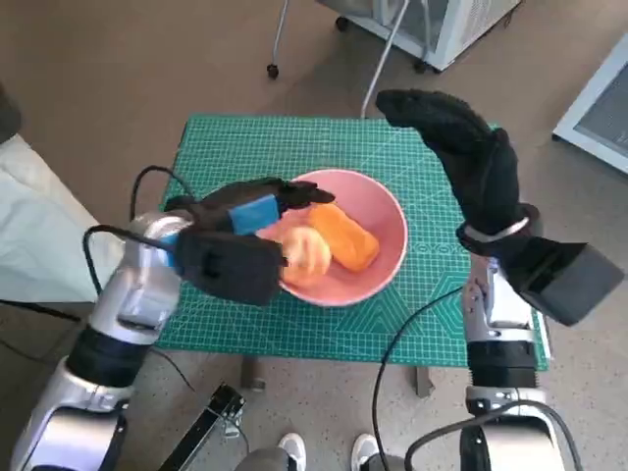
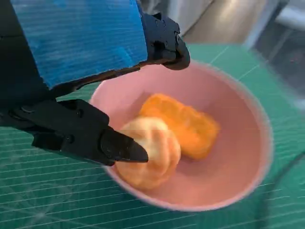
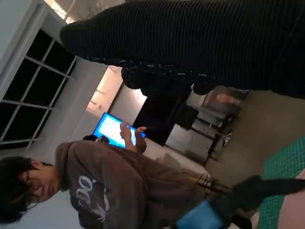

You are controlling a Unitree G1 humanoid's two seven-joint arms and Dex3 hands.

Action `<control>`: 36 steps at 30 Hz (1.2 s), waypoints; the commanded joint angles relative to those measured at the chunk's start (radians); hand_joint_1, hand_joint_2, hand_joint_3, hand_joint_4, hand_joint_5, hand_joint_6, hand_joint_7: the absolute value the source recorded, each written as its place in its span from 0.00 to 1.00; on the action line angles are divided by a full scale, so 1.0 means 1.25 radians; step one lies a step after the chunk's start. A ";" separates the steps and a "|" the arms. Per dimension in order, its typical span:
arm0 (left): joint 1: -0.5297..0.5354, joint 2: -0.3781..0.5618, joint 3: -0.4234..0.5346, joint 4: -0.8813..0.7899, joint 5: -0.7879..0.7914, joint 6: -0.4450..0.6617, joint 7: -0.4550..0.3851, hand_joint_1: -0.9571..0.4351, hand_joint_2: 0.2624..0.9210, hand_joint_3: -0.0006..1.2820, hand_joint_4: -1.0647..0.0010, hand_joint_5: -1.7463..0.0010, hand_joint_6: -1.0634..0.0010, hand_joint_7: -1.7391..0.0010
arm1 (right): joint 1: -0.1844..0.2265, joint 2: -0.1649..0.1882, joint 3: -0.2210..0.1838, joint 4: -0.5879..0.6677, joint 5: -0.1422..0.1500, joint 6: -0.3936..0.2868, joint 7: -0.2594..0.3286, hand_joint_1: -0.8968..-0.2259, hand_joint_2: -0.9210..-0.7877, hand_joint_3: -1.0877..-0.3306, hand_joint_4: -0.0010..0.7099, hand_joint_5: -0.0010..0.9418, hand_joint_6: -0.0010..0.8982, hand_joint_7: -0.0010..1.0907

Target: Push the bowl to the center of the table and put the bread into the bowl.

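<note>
Pink bowl (image 1: 389, 224) sits near the middle of the green cutting mat (image 1: 294, 147), centre of the head view, a bit toward the lower edge of the mat. Two pieces inside it: an orange loaf-shaped bread (image 1: 345, 235) lying across the bowl's middle, and a paler round bun (image 1: 306, 254) touching it on the left, close to the bowl's left wall. Left wrist view shows the same: bun (image 2: 150, 152) low centre, orange bread (image 2: 183, 125) just behind it, the two touching, pink rim (image 2: 257, 129) curving round the right. Left hand (image 1: 231, 245) with blue tape is over the bowl's left rim, centre-left of the head view; fingers spread, one black fingertip (image 2: 126, 148) touching the bun's side, another finger (image 2: 167, 45) arched above the far rim, nothing clamped between them, so the hand reads as apart. Right hand (image 1: 461, 157) in the black glove is raised upper right of the head view, above the mat's right part, clear of the bowl, fingers stretched out and holding nothing. Mat covers the small table; brown floor around it. Right wrist view: glove (image 3: 200, 43) as a dark band across the top, a person in a brown hoodie (image 3: 119, 191) at lower left, a lit blue screen (image 3: 112, 128) behind.
</note>
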 commanded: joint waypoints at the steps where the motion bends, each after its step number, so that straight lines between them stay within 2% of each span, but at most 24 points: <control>1: 0.021 0.005 0.059 -0.014 -0.066 -0.052 0.025 0.50 1.00 0.06 0.69 0.96 0.69 0.83 | 0.007 0.005 0.010 -0.006 -0.037 0.005 -0.042 0.37 0.00 0.43 0.04 0.42 0.00 0.58; 6: 0.045 -0.001 0.127 -0.063 -0.100 -0.088 0.099 0.48 1.00 0.07 0.58 0.95 0.62 0.82 | 0.005 0.008 0.019 -0.024 -0.055 0.012 -0.076 0.38 0.00 0.42 0.04 0.40 0.00 0.58; 11: 0.080 -0.054 0.212 -0.080 -0.162 -0.202 0.224 0.49 1.00 0.07 0.53 0.96 0.56 0.81 | -0.001 0.012 0.028 -0.043 -0.068 0.023 -0.102 0.38 0.00 0.41 0.07 0.35 0.00 0.58; 15: 0.106 -0.112 0.255 -0.087 -0.198 -0.270 0.320 0.46 1.00 0.09 0.54 0.97 0.58 0.82 | -0.010 0.013 0.033 -0.041 -0.068 0.026 -0.111 0.38 0.00 0.41 0.08 0.32 0.00 0.58; 18: 0.129 -0.150 0.268 -0.100 -0.224 -0.298 0.365 0.44 1.00 0.13 0.57 0.98 0.61 0.82 | -0.018 0.014 0.035 -0.034 -0.066 0.027 -0.113 0.38 0.00 0.41 0.09 0.31 0.00 0.59; 24: 0.159 -0.183 0.276 -0.137 -0.264 -0.303 0.394 0.42 1.00 0.18 0.65 1.00 0.69 0.83 | -0.028 0.019 0.041 -0.033 -0.066 0.032 -0.117 0.37 0.00 0.41 0.10 0.29 0.00 0.61; 31: 0.162 -0.208 0.283 -0.138 -0.283 -0.317 0.415 0.39 1.00 0.21 0.69 1.00 0.74 0.84 | -0.030 0.022 0.049 -0.048 -0.069 0.031 -0.118 0.36 0.00 0.42 0.14 0.22 0.00 0.61; 36: 0.160 -0.222 0.283 -0.118 -0.288 -0.334 0.428 0.38 1.00 0.22 0.72 1.00 0.76 0.85 | -0.031 0.023 0.054 -0.049 -0.059 0.026 -0.106 0.36 0.00 0.43 0.16 0.20 0.00 0.61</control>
